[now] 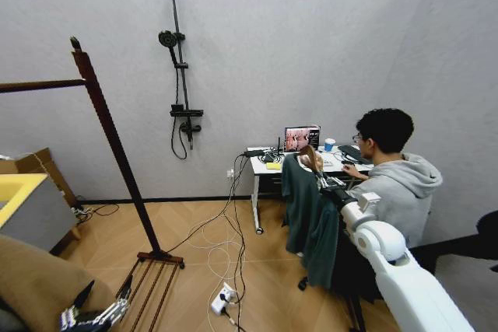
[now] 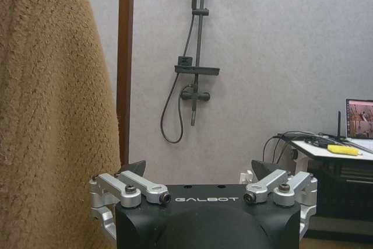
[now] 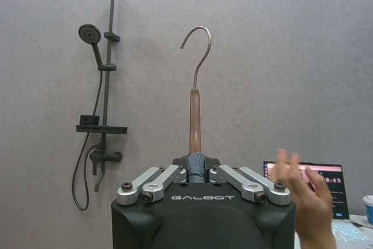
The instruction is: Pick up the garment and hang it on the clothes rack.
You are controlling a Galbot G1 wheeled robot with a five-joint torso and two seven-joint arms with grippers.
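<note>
The dark teal garment (image 1: pixel 306 211) hangs in the air from a light wooden hanger (image 3: pixel 194 118), in front of the desk at the right. My right gripper (image 3: pixel 197 171) is shut on the hanger's shoulder, through the cloth, and the metal hook (image 3: pixel 199 48) stands up above it. In the head view that right gripper (image 1: pixel 321 176) is held out well to the right of the clothes rack (image 1: pixel 117 149). The rack's dark post slants up to the top bar (image 1: pixel 39 85). My left gripper (image 2: pixel 198 170) is open, low beside the rack's post (image 2: pixel 124 68), holding nothing.
A tan coat (image 2: pixel 52 115) hangs close by the left gripper. A person in a grey hoodie (image 1: pixel 397 184) sits at the white desk (image 1: pixel 264 167) just behind the garment, with a hand (image 3: pixel 312 205) raised. Cables and a power strip (image 1: pixel 222 298) lie on the floor. A shower fitting (image 1: pixel 180 60) is on the wall.
</note>
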